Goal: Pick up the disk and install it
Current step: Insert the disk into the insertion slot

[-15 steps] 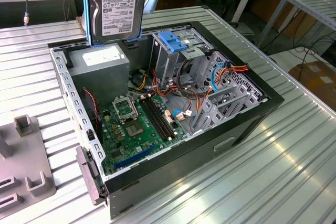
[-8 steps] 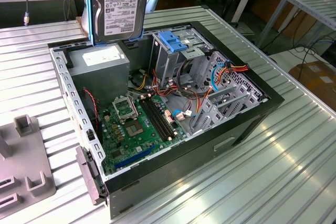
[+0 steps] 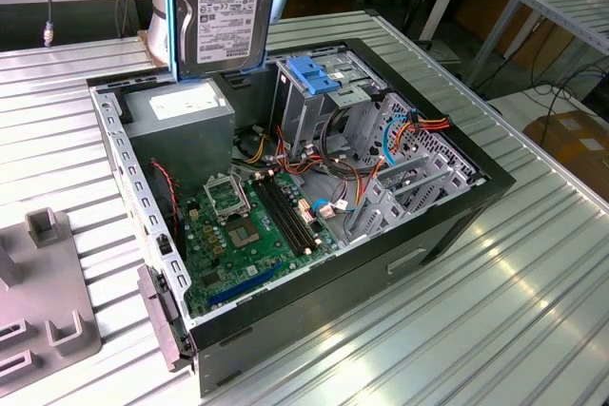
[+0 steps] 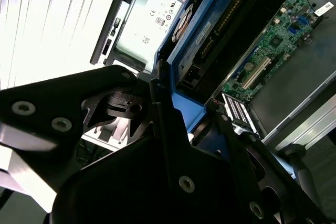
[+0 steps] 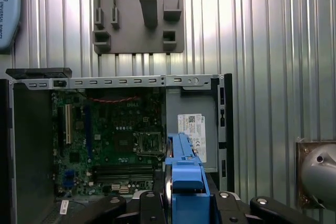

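Where the ribbed metal bench (image 3: 476,330) stretches away to the exterior view's left of the fingers (image 5: 155,208), a flat grey moulded fixture plate (image 3: 43,301) with raised blocks lies on it, well apart from them and lower. Closer to the fingers, a black open-sided computer case (image 3: 304,306) lies on its side on the bench, and its boxy grey power supply (image 3: 181,113) with a white label sits in the corner beneath them. The black fingers are clamped on the flat rectangular silver-grey metal disk (image 3: 228,16), pressing on its blue plastic rails; in both wrist views one finger stands on each side of the blue edge. The disk hangs upright from the fingers above the case, its large white printed label facing the exterior camera and its lower edge over the power supply; whether it touches anything there I cannot tell. Below the fingers and toward the exterior view's right, a green motherboard (image 3: 252,225) covers the case floor. Further to that side, a bright blue plastic bracket (image 3: 312,73) tops a bare metal drive cage (image 3: 328,116), and red, orange and blue cables (image 3: 400,135) tangle beyond it, well apart from the fingers, with more of the bench past the case wall.
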### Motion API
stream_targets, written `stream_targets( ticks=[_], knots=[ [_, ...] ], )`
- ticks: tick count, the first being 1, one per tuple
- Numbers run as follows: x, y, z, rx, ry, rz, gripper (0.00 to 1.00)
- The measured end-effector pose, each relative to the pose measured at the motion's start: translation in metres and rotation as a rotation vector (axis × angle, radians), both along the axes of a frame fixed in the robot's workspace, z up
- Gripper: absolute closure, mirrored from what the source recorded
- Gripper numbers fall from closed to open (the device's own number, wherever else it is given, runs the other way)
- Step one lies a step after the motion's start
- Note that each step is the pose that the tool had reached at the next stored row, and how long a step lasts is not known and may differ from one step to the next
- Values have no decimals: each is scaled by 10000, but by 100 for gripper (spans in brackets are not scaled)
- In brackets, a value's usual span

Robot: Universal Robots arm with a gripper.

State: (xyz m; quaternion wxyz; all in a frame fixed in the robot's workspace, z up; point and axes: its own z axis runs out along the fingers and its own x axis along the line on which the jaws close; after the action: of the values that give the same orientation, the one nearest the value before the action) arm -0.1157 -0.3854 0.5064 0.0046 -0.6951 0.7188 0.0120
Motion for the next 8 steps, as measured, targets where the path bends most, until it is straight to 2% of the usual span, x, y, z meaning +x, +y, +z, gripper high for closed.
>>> stream_targets(
  ticks=[8],
  knots=[
    [108,0,0,0,1,0,63]
  ],
)
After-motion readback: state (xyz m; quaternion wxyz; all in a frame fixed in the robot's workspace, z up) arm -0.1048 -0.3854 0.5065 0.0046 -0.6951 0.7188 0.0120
